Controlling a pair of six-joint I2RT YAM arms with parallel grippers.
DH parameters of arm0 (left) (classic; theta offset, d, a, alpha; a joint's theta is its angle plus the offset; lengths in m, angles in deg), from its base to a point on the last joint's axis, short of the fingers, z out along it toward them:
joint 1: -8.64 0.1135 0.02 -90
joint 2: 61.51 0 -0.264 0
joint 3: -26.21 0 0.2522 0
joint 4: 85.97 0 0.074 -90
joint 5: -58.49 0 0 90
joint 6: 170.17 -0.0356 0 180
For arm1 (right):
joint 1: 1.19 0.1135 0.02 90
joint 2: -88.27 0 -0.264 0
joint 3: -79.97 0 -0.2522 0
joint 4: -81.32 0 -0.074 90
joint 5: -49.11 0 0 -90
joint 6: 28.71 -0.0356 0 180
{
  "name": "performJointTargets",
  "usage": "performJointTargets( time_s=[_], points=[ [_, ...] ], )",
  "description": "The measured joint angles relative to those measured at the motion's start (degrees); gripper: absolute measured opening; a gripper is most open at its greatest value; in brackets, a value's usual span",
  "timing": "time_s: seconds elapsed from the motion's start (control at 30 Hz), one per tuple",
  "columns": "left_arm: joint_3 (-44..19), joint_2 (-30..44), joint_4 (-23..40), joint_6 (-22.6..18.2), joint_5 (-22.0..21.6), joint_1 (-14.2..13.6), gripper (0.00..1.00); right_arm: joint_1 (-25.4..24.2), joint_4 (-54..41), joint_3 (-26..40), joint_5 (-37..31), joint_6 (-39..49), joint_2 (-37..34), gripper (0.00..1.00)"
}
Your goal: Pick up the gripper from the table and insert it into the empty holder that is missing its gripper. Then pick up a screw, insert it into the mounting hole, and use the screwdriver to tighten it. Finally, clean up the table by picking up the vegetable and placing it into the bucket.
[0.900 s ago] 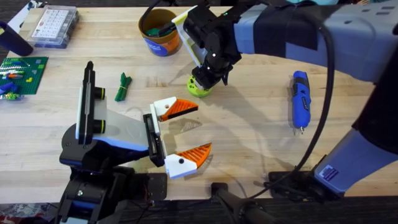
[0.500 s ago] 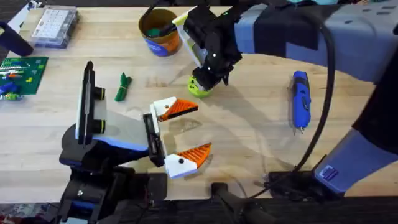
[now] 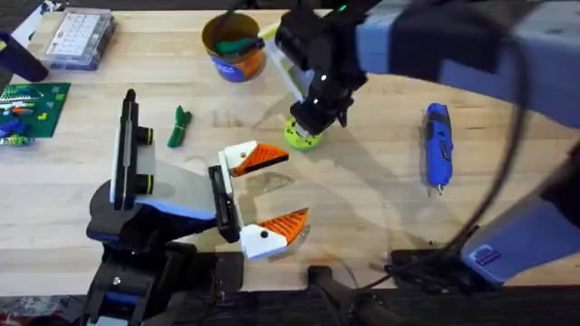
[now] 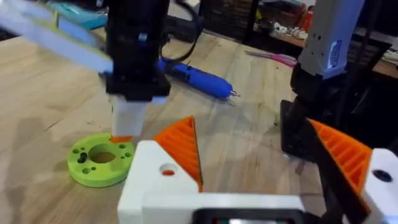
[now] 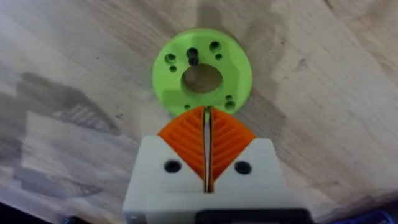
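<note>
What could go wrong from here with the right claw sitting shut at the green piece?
1. The right claw is shut at the rim of the green ring, not around it. Pressing down may push the piece across the table instead of grasping it.
2. Opening in place could knock the piece toward the open left claw nearby.
3. The right arm's reach passes close by the bucket.

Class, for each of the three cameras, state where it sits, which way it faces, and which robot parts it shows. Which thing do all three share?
Overhead: above the bases, looking down and forward at the table; both arms show.
Left wrist: on the left arm, looking across the table; open left tool at the bottom.
Right wrist: on the right arm, looking straight down; shut right tool.
Shared: the green ring.
</note>
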State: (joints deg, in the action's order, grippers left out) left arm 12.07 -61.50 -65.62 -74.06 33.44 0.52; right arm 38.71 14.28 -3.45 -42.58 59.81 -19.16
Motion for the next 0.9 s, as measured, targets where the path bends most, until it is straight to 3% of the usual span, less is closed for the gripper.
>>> performJointTargets(
  time_s=[0.23,0.43,0.63,0.9],
  points=[
    [0.0,0.0,0.0,0.0,0.0,0.0,0.986,0.0,-1.7,-0.1,0.0,0.0,11.0,0.049],
    [0.0,0.0,0.0,0.0,0.0,0.0,0.986,0.0,-3.1,-0.2,0.0,-0.7,15.5,0.049],
    [0.0,0.0,-0.1,0.0,-0.5,0.0,0.986,0.0,2.7,-5.5,0.1,-2.5,21.3,0.049],
    [0.0,0.0,-0.9,0.0,-4.9,0.0,0.986,-0.1,8.7,-10.8,0.1,-4.4,19.4,0.049]
  ],
)
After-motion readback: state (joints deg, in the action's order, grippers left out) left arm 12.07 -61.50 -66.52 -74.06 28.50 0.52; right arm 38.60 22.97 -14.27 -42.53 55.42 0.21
